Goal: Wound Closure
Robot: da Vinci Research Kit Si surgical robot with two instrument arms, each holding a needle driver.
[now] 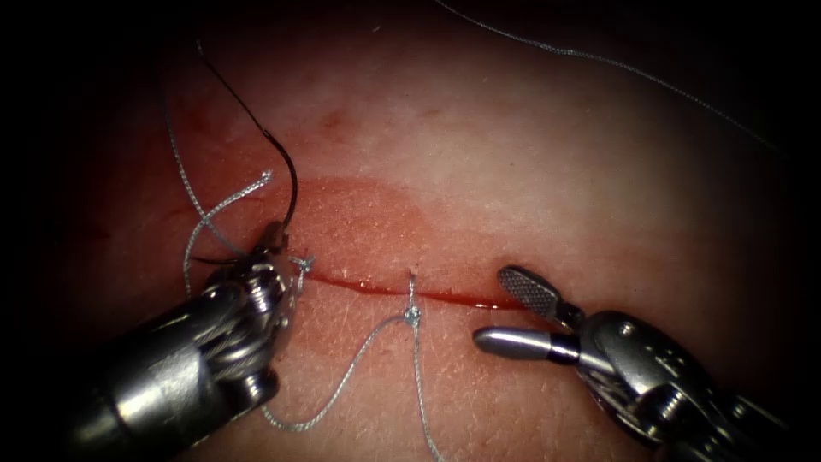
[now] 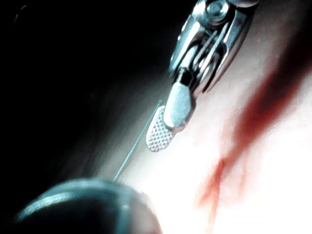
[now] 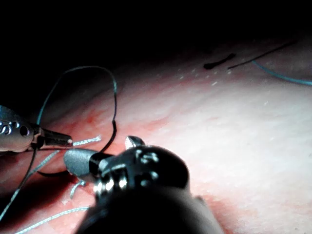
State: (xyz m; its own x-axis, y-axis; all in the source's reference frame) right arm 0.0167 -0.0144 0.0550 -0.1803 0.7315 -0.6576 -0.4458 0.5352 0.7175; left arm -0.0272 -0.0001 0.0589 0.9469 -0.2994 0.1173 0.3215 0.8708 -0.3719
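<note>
At the left end of the cut (image 1: 402, 291), our left tool (image 1: 272, 238) is by the middle of the needle (image 1: 286, 175); its curve rises free above the tissue (image 1: 513, 154), not in it. Our right tool (image 1: 513, 312), jaws wide and empty, sits far from the needle.

Both tools are polished, glossy metal: the right tool (image 1: 511, 313) has one finger (image 1: 528, 289) faced with a rough cross-hatched grip and the other smooth and shiny, and the left tool (image 1: 272, 241) gleams the same way. The thread (image 1: 346, 381) looks like a matt, twisted grey fibre, while the needle (image 1: 289, 171) is thin, dark, smooth wire. The tissue (image 1: 513, 171) is pale, moist and finely wrinkled, with a wet glossy line of red fluid (image 1: 402, 293) along the cut.
</note>
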